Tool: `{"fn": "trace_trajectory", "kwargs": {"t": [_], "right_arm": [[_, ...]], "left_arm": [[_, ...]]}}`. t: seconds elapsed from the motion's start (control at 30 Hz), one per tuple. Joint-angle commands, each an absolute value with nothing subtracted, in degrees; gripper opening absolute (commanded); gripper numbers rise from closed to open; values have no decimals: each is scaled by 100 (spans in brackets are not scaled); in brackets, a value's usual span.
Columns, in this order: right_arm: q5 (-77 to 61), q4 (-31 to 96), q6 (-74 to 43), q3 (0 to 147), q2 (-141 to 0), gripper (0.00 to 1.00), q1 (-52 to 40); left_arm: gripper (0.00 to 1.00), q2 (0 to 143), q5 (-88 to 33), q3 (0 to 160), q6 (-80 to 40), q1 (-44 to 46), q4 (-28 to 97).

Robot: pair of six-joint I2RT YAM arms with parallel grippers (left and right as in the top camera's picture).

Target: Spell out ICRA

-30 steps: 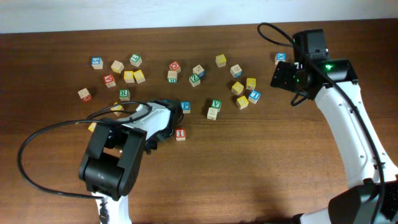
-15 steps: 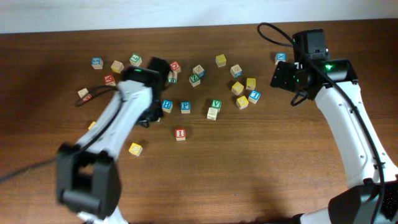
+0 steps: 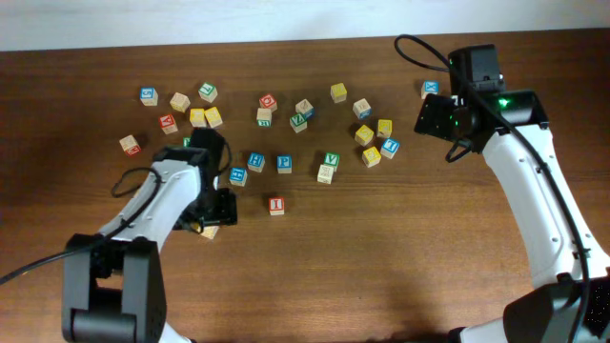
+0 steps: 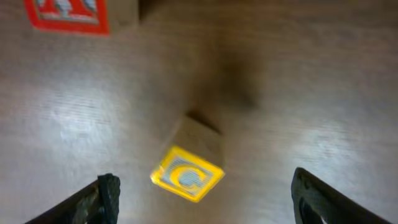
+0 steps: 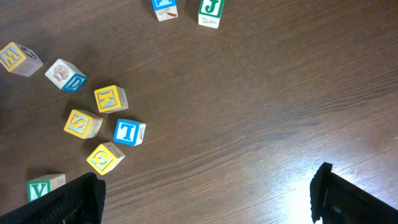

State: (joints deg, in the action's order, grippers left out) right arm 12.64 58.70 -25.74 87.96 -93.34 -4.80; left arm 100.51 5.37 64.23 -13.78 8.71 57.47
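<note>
From above, the left gripper [image 3: 212, 208] hangs low over the yellow C cube [image 3: 208, 230], at the lower left of the cube group. The red I cube [image 3: 276, 205] sits a little to the right, apart from it. I think the C cube could get bumped and slide away if the gripper comes down crooked. There is lots of bare surface [image 3: 381, 267] below and to the right, which is good room for laying out letters. The crowd of cubes lies toward the top.

In the left wrist view, this gripper is open, with one finger at each bottom corner. The C cube sits between them, near the bottom middle. The cube is turned cornerwise, so the fingers might pinch its corners and spin it. A red-edged cube [image 4: 68, 12] is at the upper left, well apart; I cannot read its letter.

In the right wrist view, the right gripper [image 5: 208, 199] is open and holds nothing. The K cube [image 5: 111, 98] and its neighbours bunch at the left. The right side is bare.
</note>
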Motion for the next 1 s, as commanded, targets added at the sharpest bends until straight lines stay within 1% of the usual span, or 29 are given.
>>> {"fn": "trace_trajectory", "kwargs": {"t": [0.0, 0.07, 0.13, 0.17, 0.2, 0.23, 0.3, 0.4, 0.47, 0.63, 0.67, 0.77, 0.8, 0.83, 0.87, 0.97], "right_arm": [[1358, 5872, -2600, 8871, -9338, 98, -475], [1358, 5872, -2600, 8871, -9338, 98, -475], [1358, 5872, -2600, 8871, -9338, 98, -475], [1358, 5872, -2600, 8871, -9338, 98, -475], [1358, 5872, -2600, 8871, -9338, 98, -475], [1358, 5872, -2600, 8871, -9338, 98, -475], [1358, 5872, -2600, 8871, -9338, 98, -475], [1356, 5872, -2600, 8871, -9338, 98, -475], [1358, 5872, -2600, 8871, -9338, 98, -475], [1358, 5872, -2600, 8871, -9338, 98, -475], [1358, 5872, -2602, 8871, -9338, 98, -475], [1358, 5872, -2600, 8871, -9338, 98, -475], [1358, 5872, -2600, 8871, -9338, 98, -475], [1358, 5872, -2600, 8871, -9338, 98, -475], [1358, 5872, -2600, 8871, -9338, 98, -475], [1358, 5872, -2602, 8871, -9338, 98, -475]], "left_arm": [[79, 10038, 119, 6095, -786, 607, 5384], [77, 10038, 86, 5955, -556, 567, 5094], [75, 10038, -373, 5872, -12, 569, 4960], [72, 10038, -366, 5872, -14, 569, 4965], [68, 10038, -362, 5872, -12, 567, 4952], [61, 10038, -322, 5865, -12, 567, 4947], [57, 10038, -327, 5800, -16, 567, 4963], [45, 10038, -370, 5660, -60, 569, 4978], [40, 10038, -368, 5645, -60, 569, 4974], [33, 10038, -366, 5647, -60, 569, 4849], [34, 10038, -366, 5647, -60, 567, 4838], [31, 10038, -368, 5658, -60, 569, 4807], [31, 10036, -370, 5712, -60, 569, 4856], [26, 10036, -370, 5787, -60, 569, 4912], [24, 10036, -368, 5913, -62, 569, 5000], [23, 10036, -405, 6322, -174, 574, 5384]]}}
